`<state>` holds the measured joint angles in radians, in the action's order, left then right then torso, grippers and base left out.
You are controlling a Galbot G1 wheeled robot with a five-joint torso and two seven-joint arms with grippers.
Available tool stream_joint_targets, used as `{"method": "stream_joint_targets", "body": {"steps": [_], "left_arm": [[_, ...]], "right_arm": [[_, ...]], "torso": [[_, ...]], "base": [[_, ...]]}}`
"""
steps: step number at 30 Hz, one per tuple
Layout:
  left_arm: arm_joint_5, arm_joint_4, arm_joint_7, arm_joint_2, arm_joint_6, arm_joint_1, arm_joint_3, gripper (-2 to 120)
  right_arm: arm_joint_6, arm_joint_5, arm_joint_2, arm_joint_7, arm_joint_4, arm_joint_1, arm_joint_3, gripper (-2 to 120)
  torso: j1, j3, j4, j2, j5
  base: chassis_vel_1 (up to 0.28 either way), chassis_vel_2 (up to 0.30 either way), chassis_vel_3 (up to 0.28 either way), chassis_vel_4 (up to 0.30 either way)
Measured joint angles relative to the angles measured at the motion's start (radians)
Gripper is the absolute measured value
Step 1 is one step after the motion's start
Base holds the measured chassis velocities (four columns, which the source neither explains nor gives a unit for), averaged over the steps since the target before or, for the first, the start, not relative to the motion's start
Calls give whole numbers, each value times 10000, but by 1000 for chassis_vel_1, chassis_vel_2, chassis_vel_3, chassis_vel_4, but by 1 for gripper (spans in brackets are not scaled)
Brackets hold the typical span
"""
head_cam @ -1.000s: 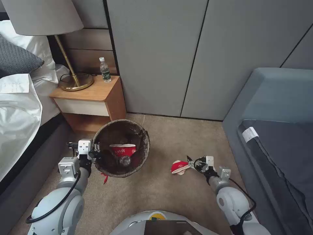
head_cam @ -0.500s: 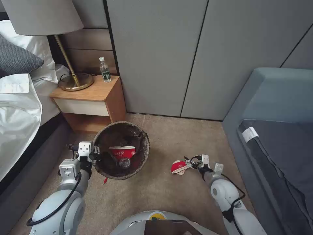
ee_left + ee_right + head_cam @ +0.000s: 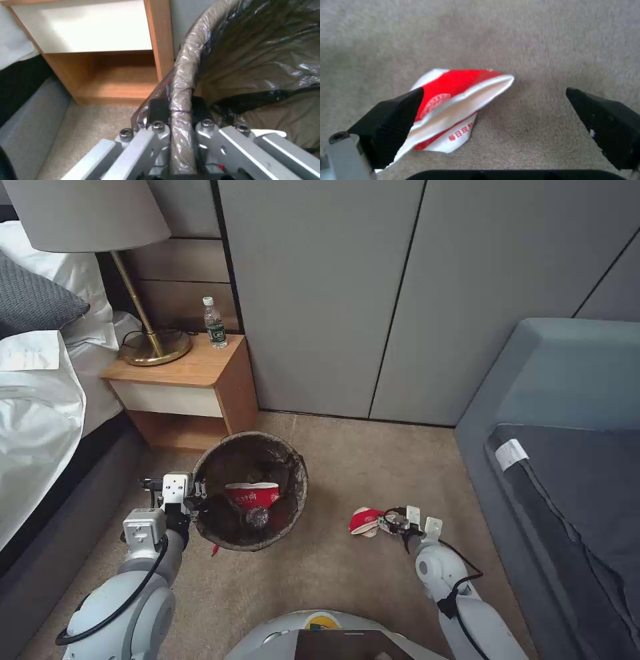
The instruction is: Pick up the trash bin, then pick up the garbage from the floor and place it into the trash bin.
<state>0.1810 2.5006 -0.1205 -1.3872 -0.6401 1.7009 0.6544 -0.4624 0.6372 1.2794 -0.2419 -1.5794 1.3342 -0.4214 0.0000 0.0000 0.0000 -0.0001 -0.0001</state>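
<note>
The left gripper (image 3: 176, 117) is clamped on the rim of the trash bin (image 3: 293, 460), one finger inside the bag liner (image 3: 266, 62) and one outside, so the wall and the folded plastic are pinched together; this hold keeps the bin off the carpet (image 3: 333, 573) and its mouth turned upward and open toward the right arm. The bin hangs in front of the nightstand (image 3: 180, 387), to the robot's left of centre. Inside it lie a red-and-white paper cup (image 3: 252, 493) and a clear plastic bottle (image 3: 256, 517). The right gripper (image 3: 493, 117) is lowered close to the carpet with its fingers spread wide, and a crushed red-and-white cup (image 3: 453, 110) lies on the floor between them, nearer one finger than the other. The wide opening appears chosen so that the flattened cup fits between the pads (image 3: 393, 120) without being pushed away. The cup rests on the carpet, well apart from the bin and not yet gripped. Judged from this layout, the step in hand is the pickup of this piece of garbage.
</note>
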Motion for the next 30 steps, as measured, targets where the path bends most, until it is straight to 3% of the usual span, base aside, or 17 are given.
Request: {"method": "stream_joint_targets", "body": {"steps": [9, 30], "left_arm": [[-3, 0, 13, 5, 15, -9, -49, 3], [58, -17, 55, 126, 33, -168, 13, 3]], "right_arm": [[17, 825, 37, -168, 804, -479, 459, 100], [203, 1606, 252, -414, 1165, -713, 888, 100]], "torso": [[0, 0, 0, 0, 0], [0, 0, 0, 0, 0]], "base": [[0, 0, 0, 0], [0, 0, 0, 0]]}}
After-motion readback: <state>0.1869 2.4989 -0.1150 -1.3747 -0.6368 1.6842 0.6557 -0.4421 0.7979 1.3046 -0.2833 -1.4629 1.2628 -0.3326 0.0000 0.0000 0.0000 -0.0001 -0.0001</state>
